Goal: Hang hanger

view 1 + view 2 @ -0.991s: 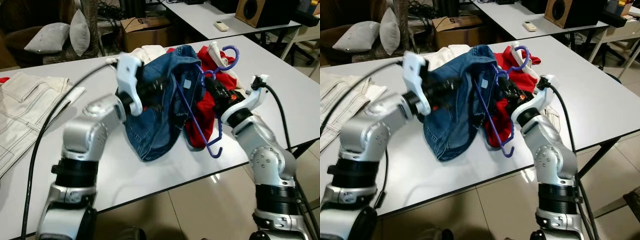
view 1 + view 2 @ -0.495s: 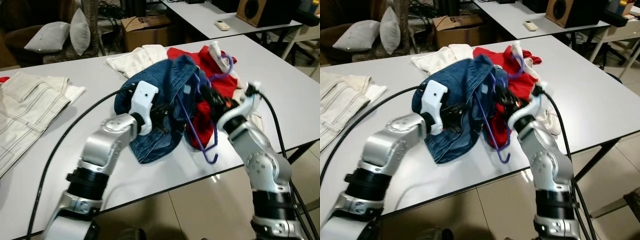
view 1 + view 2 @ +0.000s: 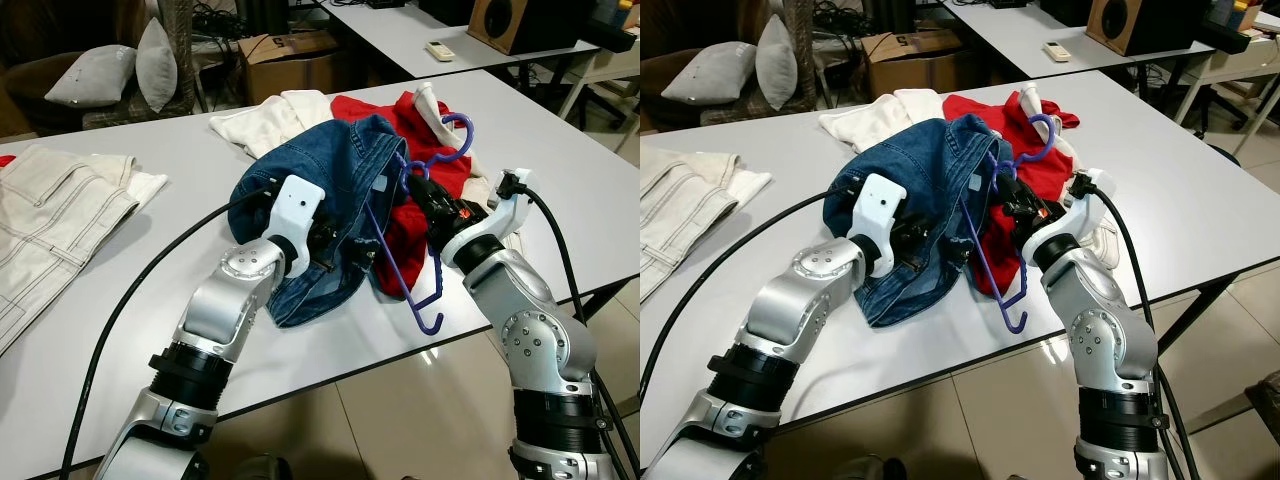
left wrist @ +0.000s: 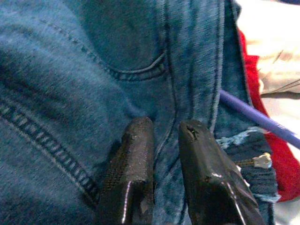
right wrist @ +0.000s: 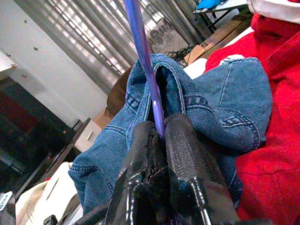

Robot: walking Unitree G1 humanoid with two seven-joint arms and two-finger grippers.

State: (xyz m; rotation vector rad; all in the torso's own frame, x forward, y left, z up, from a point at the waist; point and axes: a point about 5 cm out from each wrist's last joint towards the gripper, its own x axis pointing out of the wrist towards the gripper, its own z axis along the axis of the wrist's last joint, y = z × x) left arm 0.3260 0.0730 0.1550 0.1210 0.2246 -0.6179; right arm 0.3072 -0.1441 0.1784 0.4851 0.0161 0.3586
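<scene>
Purple hanger [image 3: 404, 262] pinched in right gripper [image 5: 158, 133], hook up; left gripper [image 4: 161, 136] seemingly clamping jeans [image 3: 310, 180].

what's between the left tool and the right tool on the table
Bunched blue jeans and the purple hanger's bar lie between the left tool and right tool, seen in the head views.

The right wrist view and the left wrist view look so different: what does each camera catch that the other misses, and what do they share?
Right wrist view alone: the right gripper, its fingers shut on the thin purple plastic hanger, with a striped curtain and brown cardboard boxes behind. Left wrist view alone: the left gripper pinching a fold of denim beside a curved pocket seam and a frayed hem. Both: the blue denim jeans, the hanger and red cloth.
</scene>
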